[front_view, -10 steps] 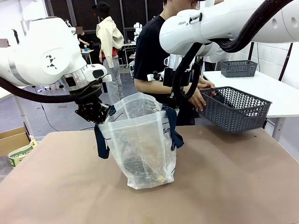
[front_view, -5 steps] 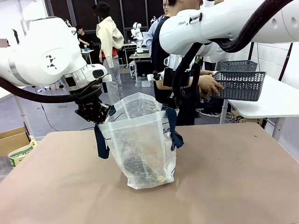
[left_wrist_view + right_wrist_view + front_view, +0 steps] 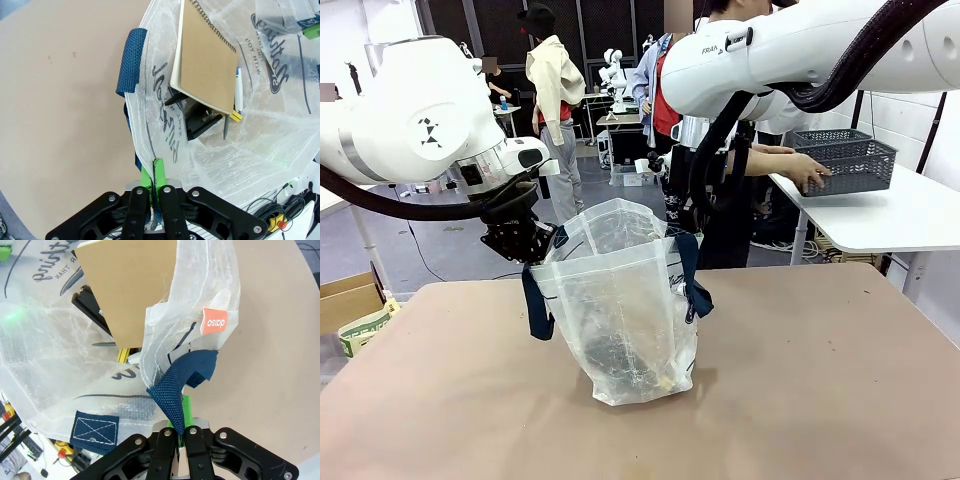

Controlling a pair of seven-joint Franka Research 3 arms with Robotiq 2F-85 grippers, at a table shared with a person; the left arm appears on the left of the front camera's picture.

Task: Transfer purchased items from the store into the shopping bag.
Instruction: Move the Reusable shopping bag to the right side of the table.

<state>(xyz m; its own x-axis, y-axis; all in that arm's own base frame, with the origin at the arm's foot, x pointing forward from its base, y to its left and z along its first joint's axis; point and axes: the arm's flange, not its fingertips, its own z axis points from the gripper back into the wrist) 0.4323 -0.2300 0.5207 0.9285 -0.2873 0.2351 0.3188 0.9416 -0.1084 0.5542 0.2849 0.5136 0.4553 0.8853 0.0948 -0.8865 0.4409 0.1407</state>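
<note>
Translucent plastic, held taut between two robot grippers, formed the mouth of the shopping bag (image 3: pixel 620 310) as it stood near the middle of the brown worktop (image 3: pixel 820 390), well clear of every edge. The left gripper (image 3: pixel 154 175) was pinched tight on the bag's rim, with a fold of film and a dark strip caught between its green pads (image 3: pixel 145 176). The right gripper (image 3: pixel 181 415) was clamped on the opposite rim, where a navy strap handle (image 3: pixel 170 390) met the plastic. Inside, a spiral-bound kraft notebook (image 3: pixel 207 60) leaned upright against the bag's wall. A white pen (image 3: pixel 239 87) and some dark, boxy items lay beneath it, the latter too indistinct to identify. Beyond the worktop's far edge, a person's hand (image 3: pixel 810 177) rested on a dark grey lattice basket (image 3: pixel 855 160) on a white side table (image 3: pixel 910 215), well apart from the bag.

The hold looked like the weak point. Thin, slick film gripped by narrow pads could have slid free if a heavy item dropped against one wall, and the mouth would then have sagged shut on that side. Had the arms drawn farther apart, the seam at the strap might have torn instead. The tall notebook, standing on edge, could also have deflected whatever came in next and tipped the lightly loaded bag toward the worktop's near edge.
</note>
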